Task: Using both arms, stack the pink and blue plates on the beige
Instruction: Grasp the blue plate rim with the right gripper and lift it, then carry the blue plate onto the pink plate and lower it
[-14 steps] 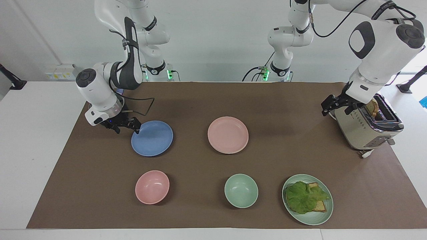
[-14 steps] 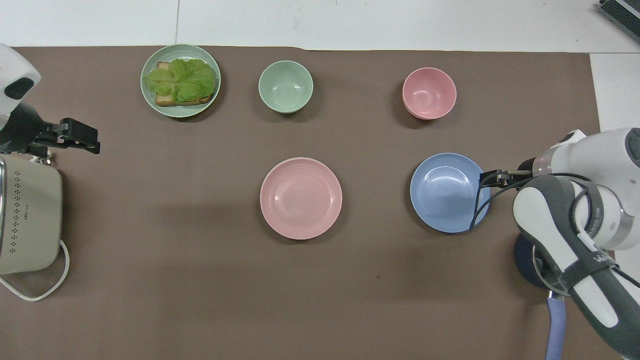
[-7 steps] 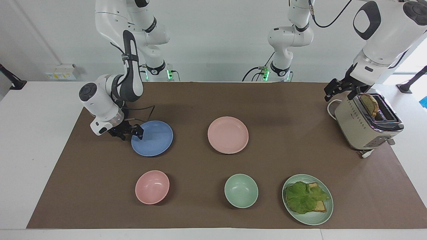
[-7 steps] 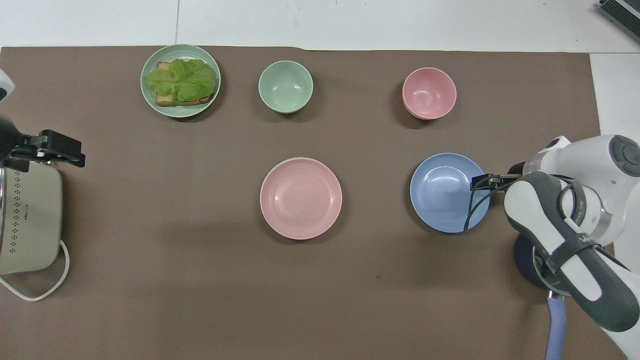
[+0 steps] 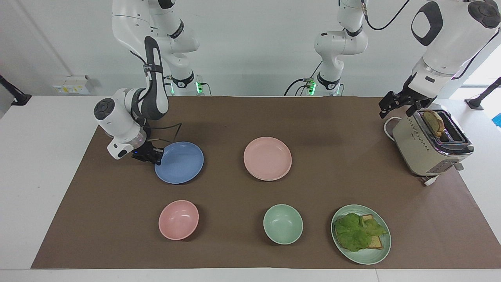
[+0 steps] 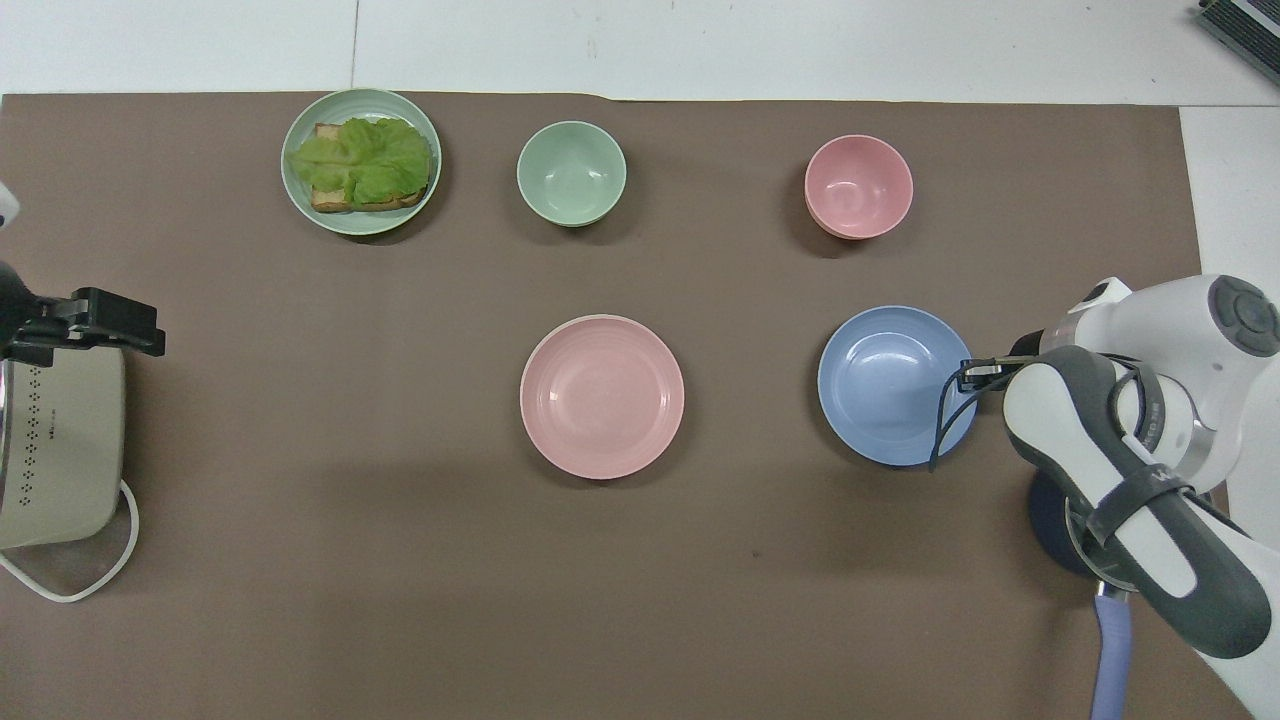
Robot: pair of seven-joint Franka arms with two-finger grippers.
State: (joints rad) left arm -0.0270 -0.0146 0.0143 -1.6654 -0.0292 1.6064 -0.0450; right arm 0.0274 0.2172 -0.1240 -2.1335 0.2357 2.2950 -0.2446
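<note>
The blue plate [image 5: 181,163] is gripped at its rim by the right gripper [image 5: 156,156]. The left gripper [image 5: 395,105] is held open over the toaster [image 5: 426,150].

A plain white wall [image 5: 250,47] is being seen above the table, evenly lit. A white table [image 5: 43,164] is being covered across its middle by a brown mat [image 5: 250,117]. A wall socket strip [image 5: 72,84] is being shown low on the wall at the right arm's end. Bright daylight is being let in through a window [image 5: 483,72] at the left arm's end.
</note>
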